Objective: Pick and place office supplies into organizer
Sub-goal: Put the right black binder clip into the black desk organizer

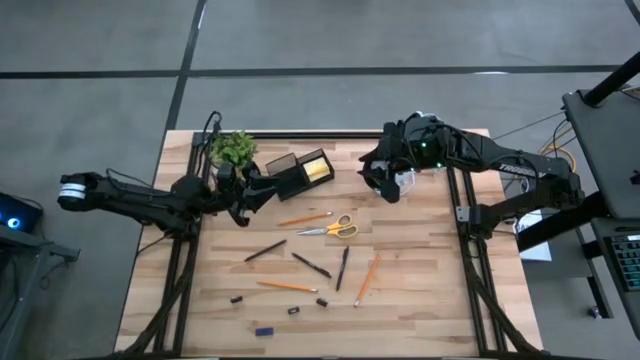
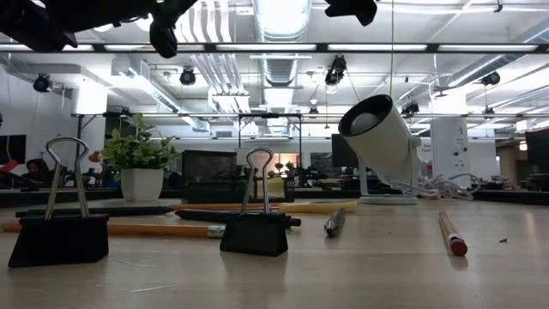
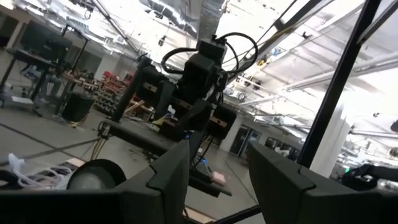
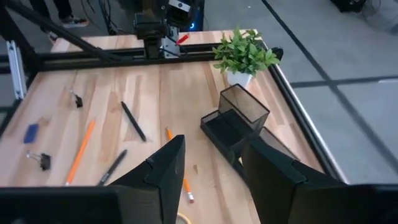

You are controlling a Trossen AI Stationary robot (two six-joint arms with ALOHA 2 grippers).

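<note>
Both pincers hovering parted, holding nothing: left pincer [image 1: 243, 214], right pincer [image 1: 380, 185] | black mesh organizer [image 1: 297, 175] sitting near counter's far edge | step: reaching; next: descending onto yellow-handled scissors [image 1: 331, 228]

A light wooden tabletop [image 1: 420, 300] carries everything. Just beside the left end effector [image 1: 243, 208] stand the black organizer [image 1: 292, 175] and a small green plant [image 1: 232, 150]. Between the two end effectors, nearer the table's middle, lie the scissors [image 1: 334, 228] with an orange pencil [image 1: 305, 218] just beside them. Farther from the right end effector [image 1: 385, 185] lie dark pens [image 1: 311, 265], another orange pencil [image 1: 366, 279] and a third [image 1: 287, 286]. Well apart from both end effectors, near the front edge, sit small binder clips [image 1: 294, 310] and a blue bit [image 1: 264, 330].
</note>
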